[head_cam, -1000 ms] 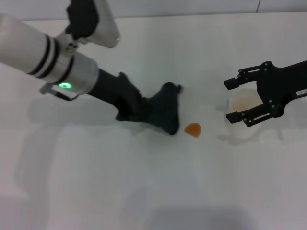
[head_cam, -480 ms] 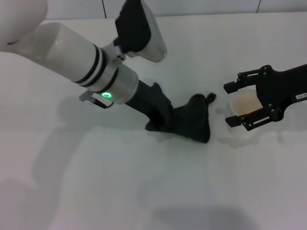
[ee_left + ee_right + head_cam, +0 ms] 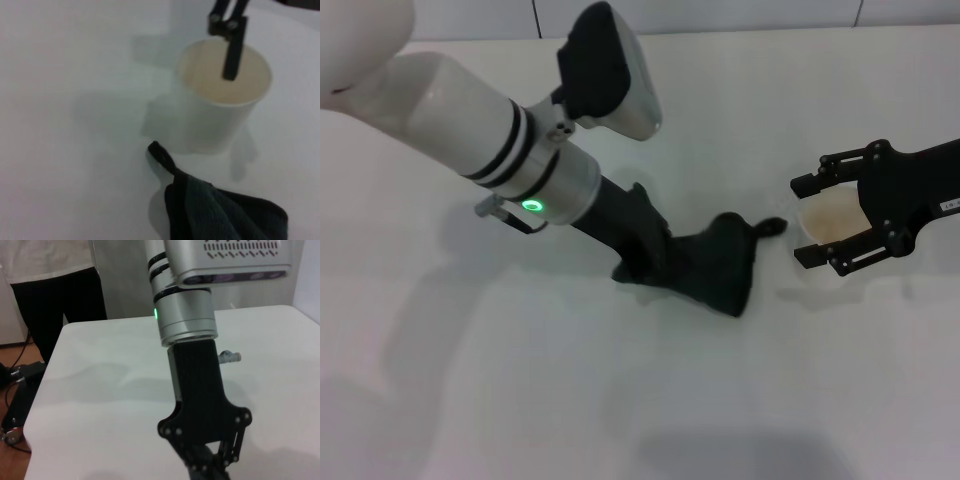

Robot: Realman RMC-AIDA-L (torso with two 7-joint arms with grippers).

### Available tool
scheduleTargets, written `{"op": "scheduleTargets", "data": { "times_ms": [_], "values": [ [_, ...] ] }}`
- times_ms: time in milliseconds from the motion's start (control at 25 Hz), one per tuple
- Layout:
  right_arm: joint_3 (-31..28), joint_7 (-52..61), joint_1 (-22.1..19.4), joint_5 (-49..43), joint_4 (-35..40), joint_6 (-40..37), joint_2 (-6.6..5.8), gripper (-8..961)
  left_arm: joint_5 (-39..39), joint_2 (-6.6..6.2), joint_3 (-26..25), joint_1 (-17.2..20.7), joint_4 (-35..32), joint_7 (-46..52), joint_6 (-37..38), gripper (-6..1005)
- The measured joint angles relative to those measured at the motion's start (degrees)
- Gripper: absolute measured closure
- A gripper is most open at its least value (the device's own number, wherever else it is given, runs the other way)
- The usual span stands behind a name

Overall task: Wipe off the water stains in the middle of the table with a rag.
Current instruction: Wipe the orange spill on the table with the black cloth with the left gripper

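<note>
Right now the left gripper (image 3: 655, 262) is down on the table (image 3: 520, 400), clamped on the rag (image 3: 715, 272) and pressing it flat, and the whole story is how that rag lies against the cup (image 3: 828, 222). The cloth stretches away from the claw toward the cup, its long axis running along the line of the left forearm, and its narrow corner tab (image 3: 161, 154) reaches out ahead, stopping just beside the foot of the cup without quite touching it as far as the left wrist view lets me judge. No orange blot shows anywhere on the bare white surface around the cup or the cloth, so my read is that the water stains are under the rag or already soaked up; I cannot tell which. That makes the coming stroke a matter of direction: pushing further along the rag's own axis would run the tab into the cup, so a pull back away from the cup, or a sideways sweep across it, looks the safer wipe. The left arm is plainly the nearer and the only one on the cloth. Over at the cup, the right gripper (image 3: 830, 222) hangs with its fingers spread wide either side of the rim, one finger (image 3: 234, 42) dangling over the mouth, gripping nothing, so a nudged cup would have no hold on it.
</note>
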State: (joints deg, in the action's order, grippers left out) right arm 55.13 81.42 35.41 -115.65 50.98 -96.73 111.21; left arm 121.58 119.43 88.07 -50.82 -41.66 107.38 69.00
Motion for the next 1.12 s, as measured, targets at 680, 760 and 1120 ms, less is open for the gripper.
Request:
{"op": "scheduleTargets", "data": {
  "times_ms": [680, 760, 1120],
  "values": [
    [0.42, -0.13, -0.08, -0.2, -0.14, 0.49, 0.11, 124, 2.79, 0.1, -0.8, 0.23, -0.27, 0.99, -1.29, 911],
    [0.43, -0.13, -0.12, -0.2, -0.23, 0.46, 0.04, 124, 3.53, -0.06, -2.48, 0.4, -0.27, 1.08, -1.5, 912],
    [0.42, -0.3, -0.06, -0.2, -0.47, 0.44, 0.08, 124, 7.57, 0.0, -10.44, 0.53, -0.21, 0.58, -1.57, 912]
  ]
}}
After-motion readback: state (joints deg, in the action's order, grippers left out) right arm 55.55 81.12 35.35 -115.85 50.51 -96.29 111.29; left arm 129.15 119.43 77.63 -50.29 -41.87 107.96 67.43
